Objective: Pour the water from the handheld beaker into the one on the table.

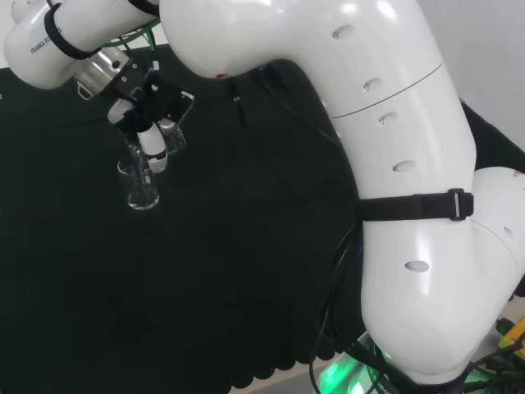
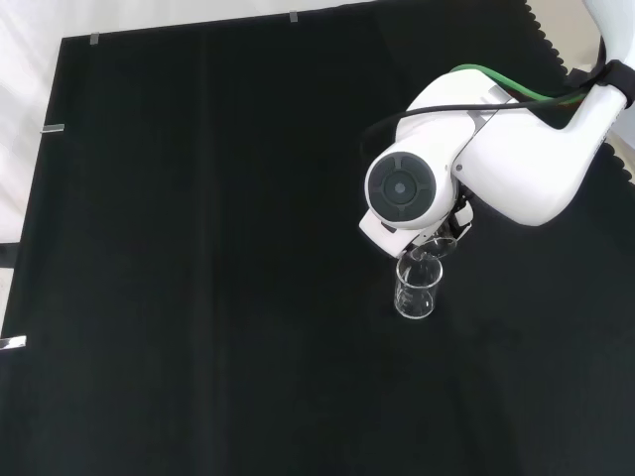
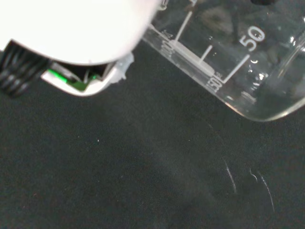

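I am watching the hand [image 1: 146, 123] hanging over the far left part of the black cloth [image 1: 246, 271] in the head view, its fingers [image 1: 153, 149] curling round a clear handheld beaker [image 1: 174, 135] and keeping it tipped. Just below and to the left of it in that view, the second beaker [image 1: 141, 185] is standing upright on the cloth. In the front view the arm's white link [image 2: 417, 188] with its round grey cap is sitting in front of the hand, and the tilted beaker's rim [image 2: 434, 248] is peeking out beneath it — right over the mouth of the standing beaker [image 2: 417, 289], touching it or nearly so; I cannot tell which. In the wrist view I am seeing the held beaker's glass wall [image 3: 238, 62] close up, its printed scale lines slanting across the picture, with a blurred white part of the hand [image 3: 71, 28] beside it. Whether water is running between the two — I cannot tell.
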